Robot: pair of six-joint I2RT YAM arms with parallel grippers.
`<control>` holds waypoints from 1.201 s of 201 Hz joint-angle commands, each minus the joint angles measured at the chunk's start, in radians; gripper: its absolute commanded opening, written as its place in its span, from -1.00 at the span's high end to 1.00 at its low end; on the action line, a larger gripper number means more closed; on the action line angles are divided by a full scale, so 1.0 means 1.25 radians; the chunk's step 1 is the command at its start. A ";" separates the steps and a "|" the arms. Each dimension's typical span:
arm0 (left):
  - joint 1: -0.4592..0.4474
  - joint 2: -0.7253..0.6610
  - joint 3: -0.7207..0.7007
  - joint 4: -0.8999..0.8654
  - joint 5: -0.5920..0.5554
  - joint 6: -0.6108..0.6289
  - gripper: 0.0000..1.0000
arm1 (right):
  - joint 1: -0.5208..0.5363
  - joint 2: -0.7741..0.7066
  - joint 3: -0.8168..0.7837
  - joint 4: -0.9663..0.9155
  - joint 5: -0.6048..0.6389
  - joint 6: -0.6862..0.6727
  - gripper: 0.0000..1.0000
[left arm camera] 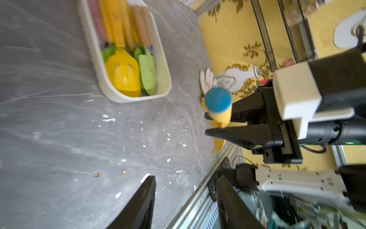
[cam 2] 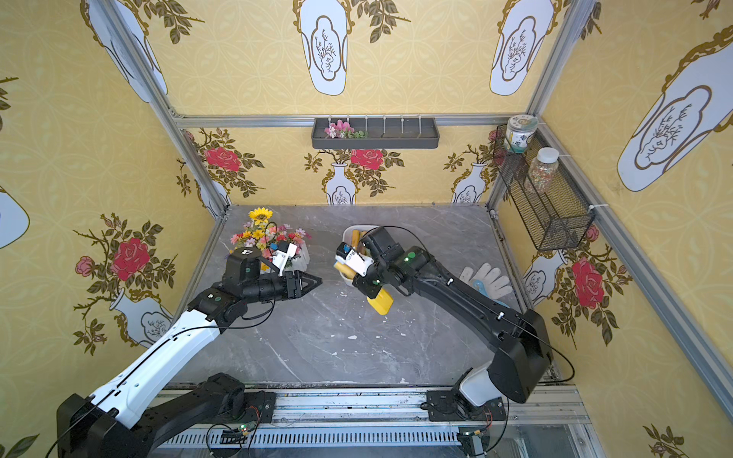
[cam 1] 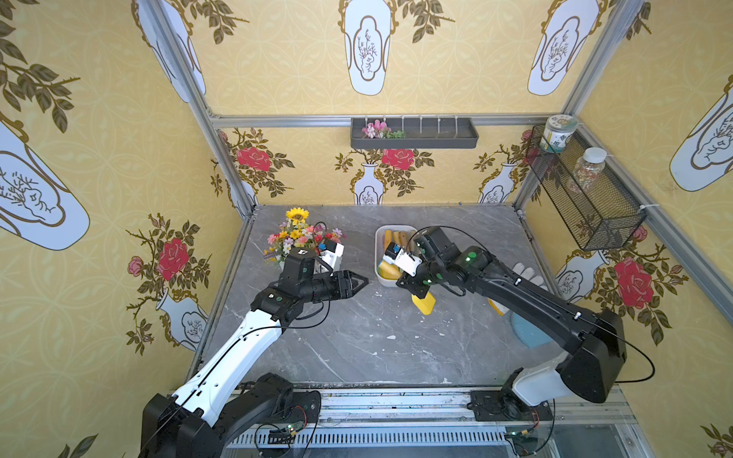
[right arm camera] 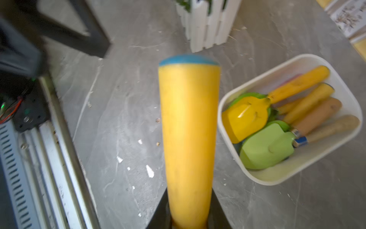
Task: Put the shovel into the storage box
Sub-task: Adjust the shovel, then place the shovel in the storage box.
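Shovel (right arm camera: pixel 189 138) hangs just beside the storage box (right arm camera: pixel 267 178), handle pinched in the right gripper (left arm camera: pixel 208 123). Left gripper (cam 1: pixel 357 283) stands parted, empty. Setting the shovel inside is not yet done.

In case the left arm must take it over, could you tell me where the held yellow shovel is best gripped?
Probably by the shovel handle near its blue cap, jaws across it from the side: that round shaft sticks out free beyond the right gripper.

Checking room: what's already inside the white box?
The box holds a yellow shovel and a green shovel on top, several handles alongside. More green blades underneath are mostly covered, so no exact count.
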 commanded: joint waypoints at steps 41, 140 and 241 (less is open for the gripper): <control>-0.003 -0.032 -0.072 0.056 -0.053 -0.117 -0.09 | -0.039 0.265 0.294 -0.086 0.214 0.308 0.79; -0.030 -0.061 -0.142 0.117 -0.051 -0.169 -0.07 | -0.109 0.477 0.439 -0.005 0.350 0.491 0.77; -0.030 -0.055 -0.150 0.126 -0.052 -0.170 -0.07 | -0.115 0.534 0.424 0.024 0.306 0.510 0.36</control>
